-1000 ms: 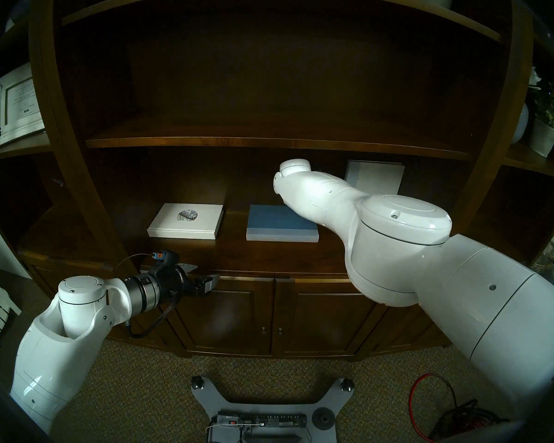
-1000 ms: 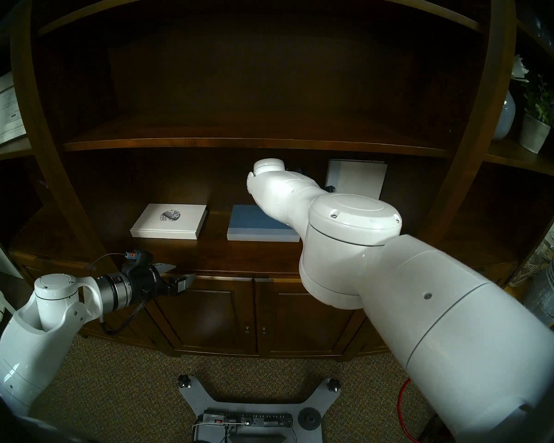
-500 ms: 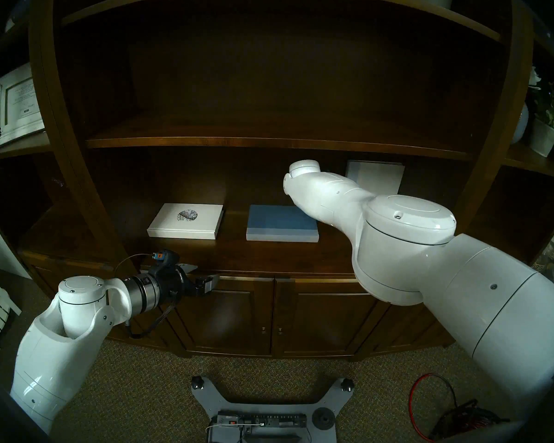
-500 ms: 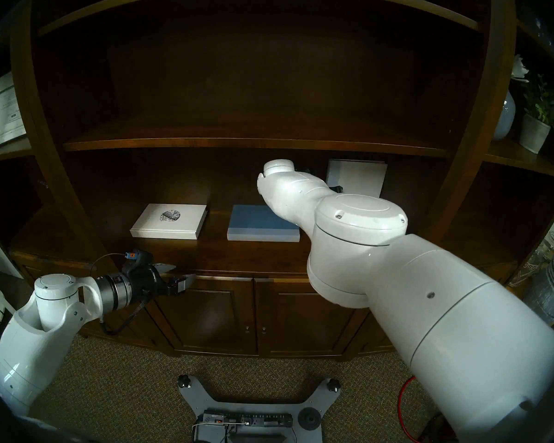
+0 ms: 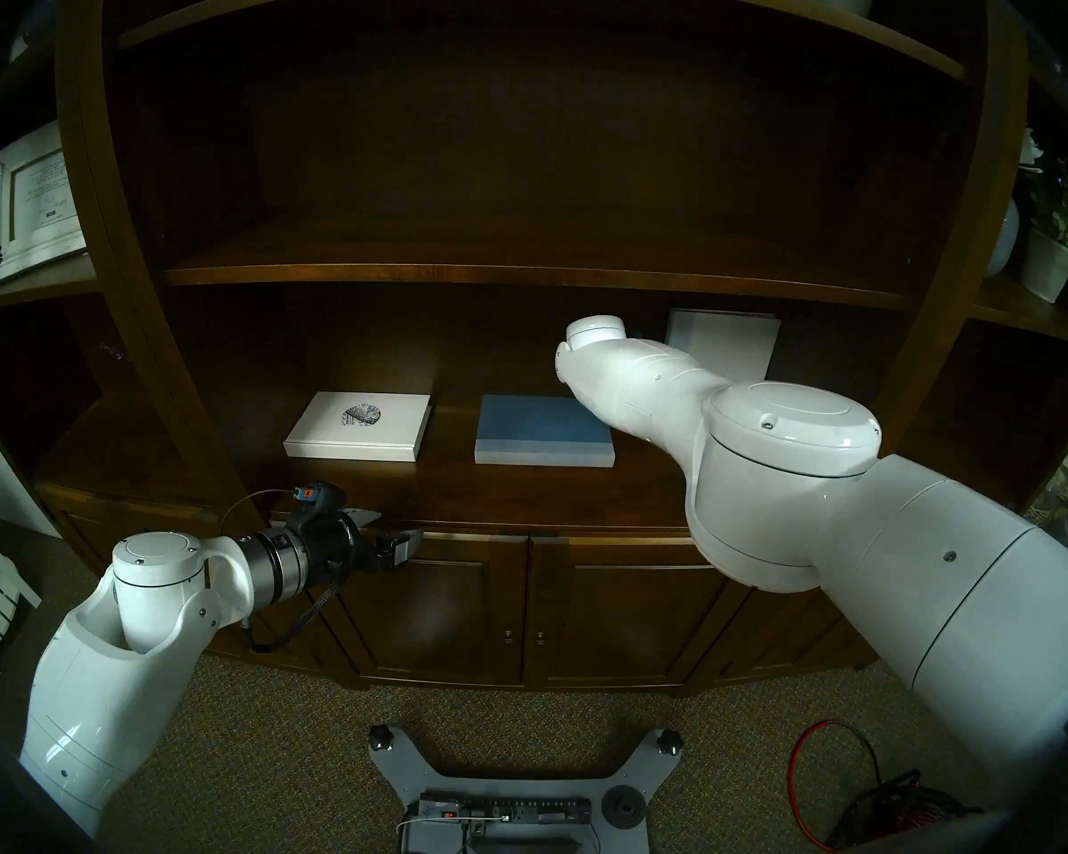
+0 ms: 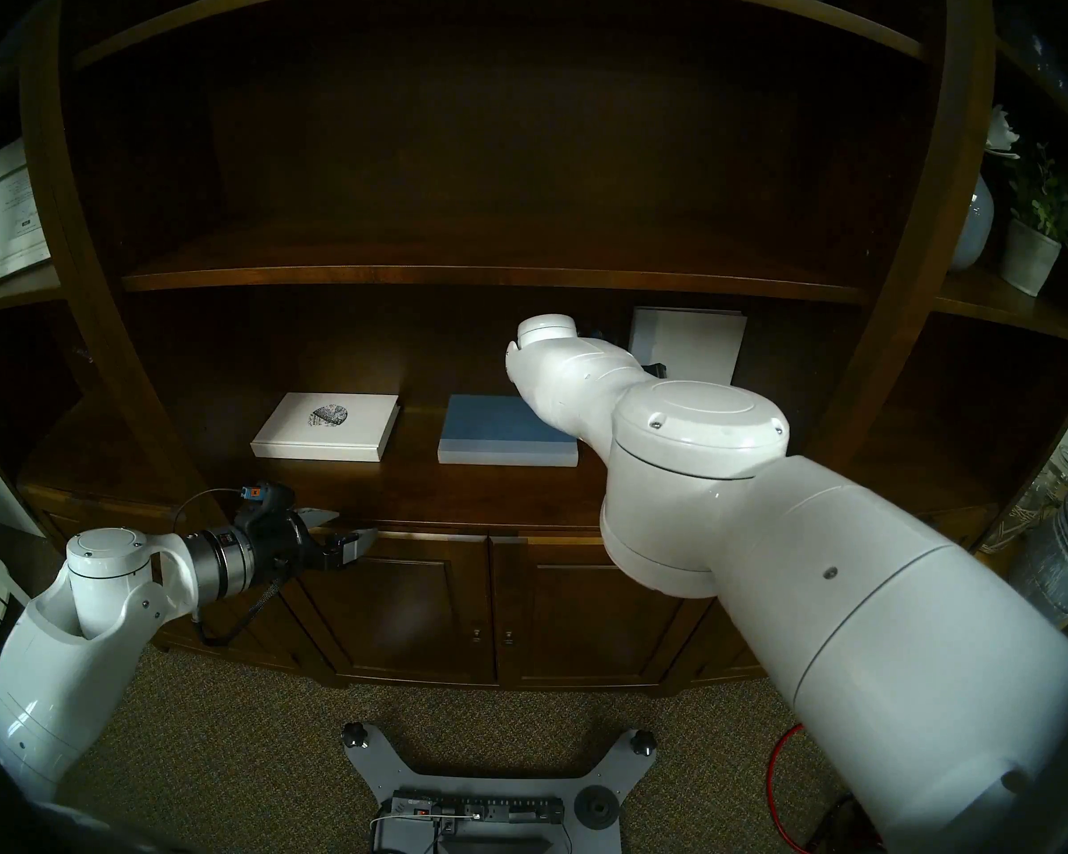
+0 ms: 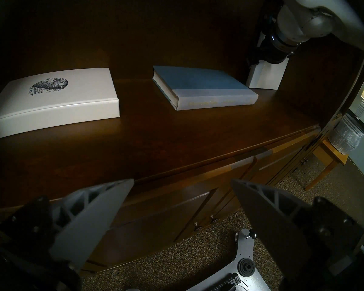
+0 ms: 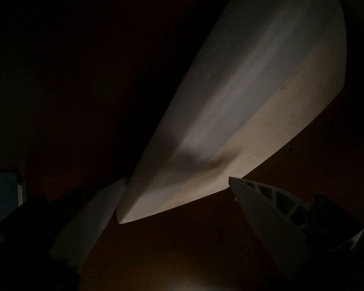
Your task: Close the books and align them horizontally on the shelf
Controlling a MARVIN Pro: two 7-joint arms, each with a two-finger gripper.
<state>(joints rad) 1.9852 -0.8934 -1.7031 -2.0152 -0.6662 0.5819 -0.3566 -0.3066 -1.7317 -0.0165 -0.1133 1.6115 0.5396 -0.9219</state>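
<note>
Three books are on the broad dark-brown shelf (image 5: 519, 495). The white book with a dark round emblem (image 5: 359, 424) lies flat and closed at the left. The blue book (image 5: 538, 430) lies flat and closed in the middle. The plain white book (image 5: 726, 341) stands upright against the back at the right. My right gripper (image 8: 178, 177) is open at the plain white book's (image 8: 240, 95) lower near corner, one finger on each side; my forearm hides it in the head views. My left gripper (image 5: 399, 529) is open and empty below the shelf's front edge (image 7: 198, 164).
A thinner board (image 5: 519, 276) runs just above my right arm. Panelled cabinet doors (image 5: 581, 606) are below the shelf. A white-framed picture (image 5: 32, 199) stands at the left, a potted plant (image 5: 1046, 267) at the right. My base (image 5: 507, 791) and a red cable (image 5: 827, 772) are on the carpet.
My right arm has shifted to the right and a little lower, closer to the standing plain white book. The left arm and all three books have not moved.
</note>
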